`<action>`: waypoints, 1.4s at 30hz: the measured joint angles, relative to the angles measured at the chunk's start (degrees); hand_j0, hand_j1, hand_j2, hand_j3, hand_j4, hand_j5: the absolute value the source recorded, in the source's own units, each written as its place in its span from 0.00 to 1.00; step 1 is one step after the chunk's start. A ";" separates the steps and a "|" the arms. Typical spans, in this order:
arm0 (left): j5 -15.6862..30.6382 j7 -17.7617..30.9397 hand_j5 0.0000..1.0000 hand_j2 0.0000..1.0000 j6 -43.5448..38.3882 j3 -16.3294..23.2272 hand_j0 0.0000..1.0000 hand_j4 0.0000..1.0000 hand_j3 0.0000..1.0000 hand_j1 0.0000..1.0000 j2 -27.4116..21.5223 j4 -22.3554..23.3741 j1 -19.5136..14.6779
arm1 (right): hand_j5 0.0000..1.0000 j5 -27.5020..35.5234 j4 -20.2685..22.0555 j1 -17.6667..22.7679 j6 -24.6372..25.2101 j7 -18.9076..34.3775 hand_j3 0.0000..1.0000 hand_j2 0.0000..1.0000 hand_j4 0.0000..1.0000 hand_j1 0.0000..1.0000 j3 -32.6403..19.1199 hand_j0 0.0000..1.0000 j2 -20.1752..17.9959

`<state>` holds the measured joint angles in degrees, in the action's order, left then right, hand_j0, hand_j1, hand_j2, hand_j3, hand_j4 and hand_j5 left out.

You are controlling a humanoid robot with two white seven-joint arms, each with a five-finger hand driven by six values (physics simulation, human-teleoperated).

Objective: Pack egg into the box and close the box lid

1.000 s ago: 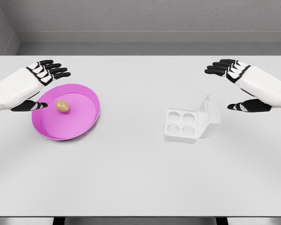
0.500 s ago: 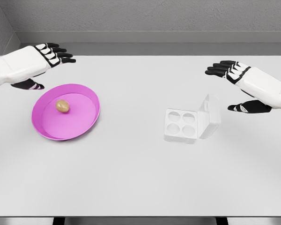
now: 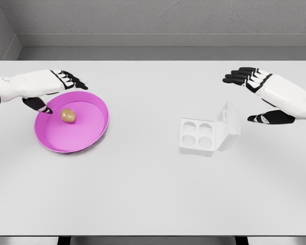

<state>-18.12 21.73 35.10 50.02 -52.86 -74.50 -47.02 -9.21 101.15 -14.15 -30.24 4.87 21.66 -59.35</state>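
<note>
My left hand (image 3: 51,88) hangs over the far-left rim of the pink plate (image 3: 94,131), fingers (image 3: 74,80) stretched out flat and loosely spread, thumb dropped toward the rim, holding nothing. The egg (image 3: 68,115), tan, lies inside the plate, left of the plate's centre, just below and right of my thumb tip; cannot tell if thumb touches the plate. The clear egg box (image 3: 210,134) sits on the white table (image 3: 153,189) well to the right of the plate, four round cups all vacant, lid (image 3: 230,124) hinged on the side away from the plate and standing tilted up, open. My right hand (image 3: 262,94) hovers further right of the plate than the box, just past the raised lid and apart from it, fingers extended and spread, thumb low, nothing in its grasp.
</note>
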 measured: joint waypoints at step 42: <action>-5.37 0.62 0.77 0.77 0.00 3.53 0.77 0.77 0.77 0.77 0.76 3.43 -1.41 | 1.00 -0.17 -6.09 11.43 0.73 0.09 1.00 1.00 1.00 1.00 -5.56 1.00 -2.49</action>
<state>-23.49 22.34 35.10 53.55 -52.10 -71.07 -48.43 -9.38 95.06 -2.72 -29.51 4.95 16.10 -61.85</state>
